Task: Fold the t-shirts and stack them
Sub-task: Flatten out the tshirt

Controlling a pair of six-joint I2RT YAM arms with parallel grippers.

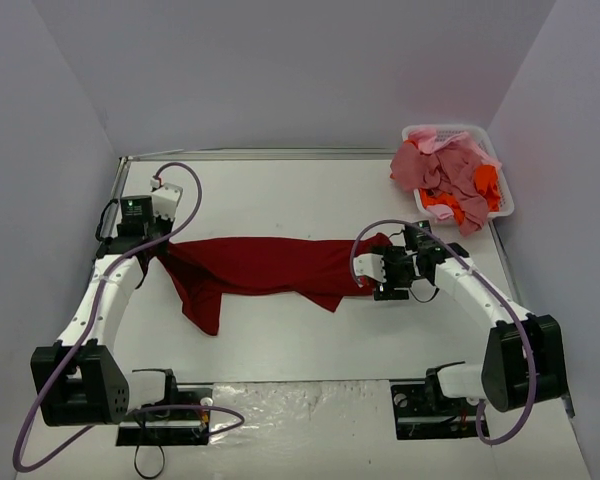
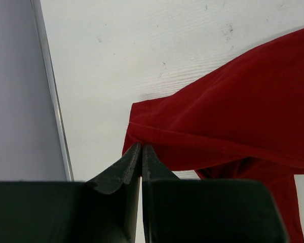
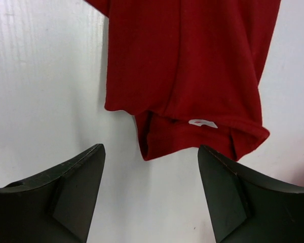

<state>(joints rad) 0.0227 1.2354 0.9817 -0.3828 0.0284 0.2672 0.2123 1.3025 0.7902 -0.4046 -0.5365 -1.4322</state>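
Observation:
A dark red t-shirt [image 1: 260,268] lies stretched in a long band across the middle of the white table. My left gripper [image 1: 156,246] is shut on the shirt's left end; in the left wrist view the fingertips [image 2: 142,148] pinch a corner of the red cloth [image 2: 233,116]. My right gripper [image 1: 378,272] is open at the shirt's right end, not holding it. In the right wrist view the shirt's edge with a small white label [image 3: 202,123] lies just ahead of the open fingers [image 3: 78,172], with bare table between them.
A white basket [image 1: 500,160] at the back right holds several pink and orange t-shirts [image 1: 450,178]. The table's metal rim [image 2: 53,96] and the grey wall run close along the left of my left gripper. A shiny plastic sheet [image 1: 300,420] lies at the near edge.

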